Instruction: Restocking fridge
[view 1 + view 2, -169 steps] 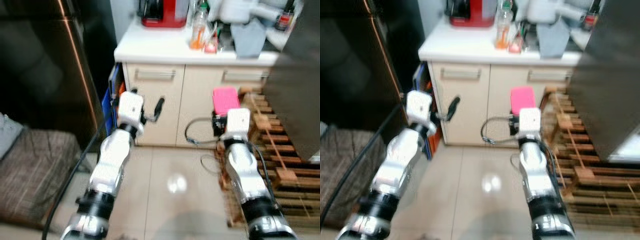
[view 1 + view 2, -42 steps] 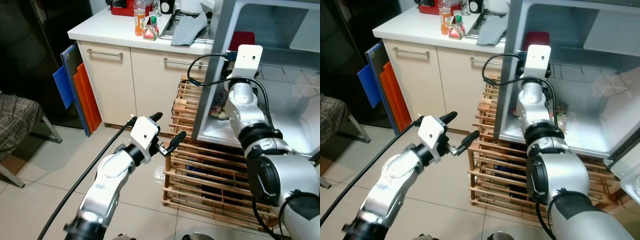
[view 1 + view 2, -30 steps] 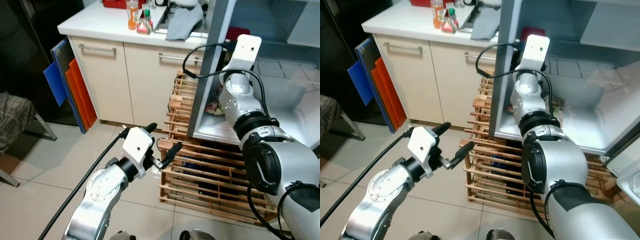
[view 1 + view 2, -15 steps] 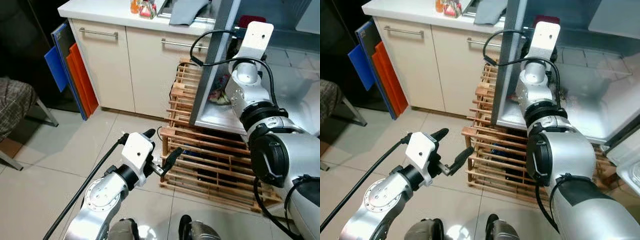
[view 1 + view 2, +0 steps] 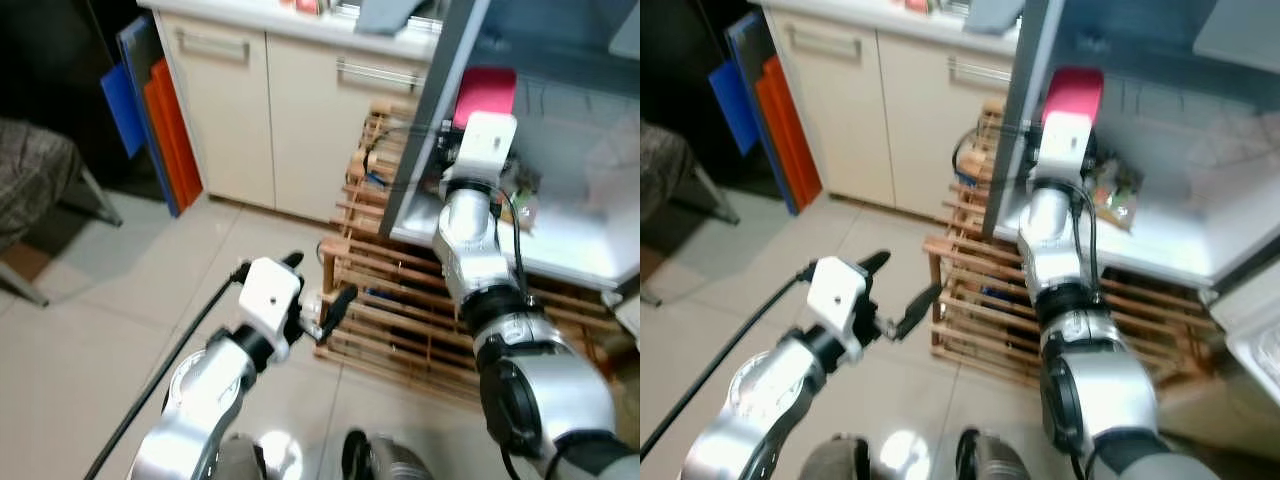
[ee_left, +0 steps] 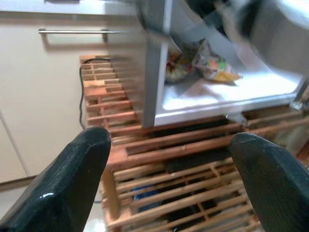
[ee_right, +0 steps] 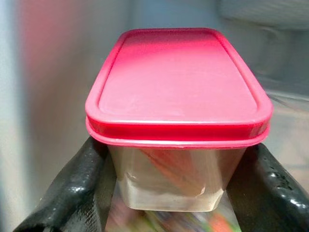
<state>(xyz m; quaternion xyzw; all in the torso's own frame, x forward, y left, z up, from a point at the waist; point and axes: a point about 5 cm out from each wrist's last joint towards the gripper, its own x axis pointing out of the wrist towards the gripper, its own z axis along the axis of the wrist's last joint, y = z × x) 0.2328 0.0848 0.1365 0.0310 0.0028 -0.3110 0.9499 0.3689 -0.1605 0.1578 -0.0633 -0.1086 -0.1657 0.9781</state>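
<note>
Fridge (image 5: 1240, 245) restocking under way: the right claw (image 7: 176, 193) grips a clear container (image 7: 176, 140) with a pink lid (blurred colourful contents inside), its two black fingers pressed against the container's sides, holding it up inside the open fridge compartment, above the white shelf where colourful food packets (image 6: 205, 63) lie. The left claw (image 5: 318, 300) hangs low over the tiled floor (image 5: 120, 300), fingers spread apart and holding nothing, in front of the slatted wooden rack (image 5: 400, 330) beneath the fridge. Cream cabinets (image 5: 260, 110) under a worktop stand to the robot's left.
</note>
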